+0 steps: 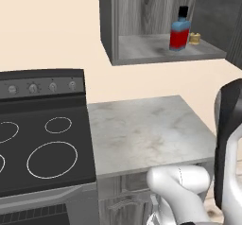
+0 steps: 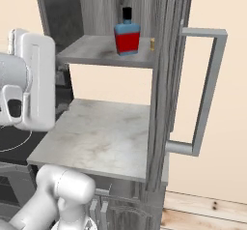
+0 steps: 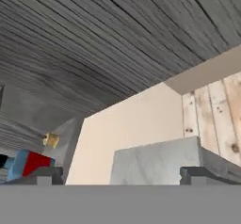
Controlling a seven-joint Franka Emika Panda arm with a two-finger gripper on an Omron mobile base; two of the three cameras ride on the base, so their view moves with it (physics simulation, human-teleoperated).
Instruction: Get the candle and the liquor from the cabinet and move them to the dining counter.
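Glass-looking liquor (image 1: 180,34) on cabinet (image 1: 156,49) shelf: I judge rigid, slippery, fragile; grasp red body. Gripper (image 3: 121,175) spread, empty.

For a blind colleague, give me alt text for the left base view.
An open cabinet holds the liquor and a small gold candle beside it, above a marbled worktop adjoining a black stove.
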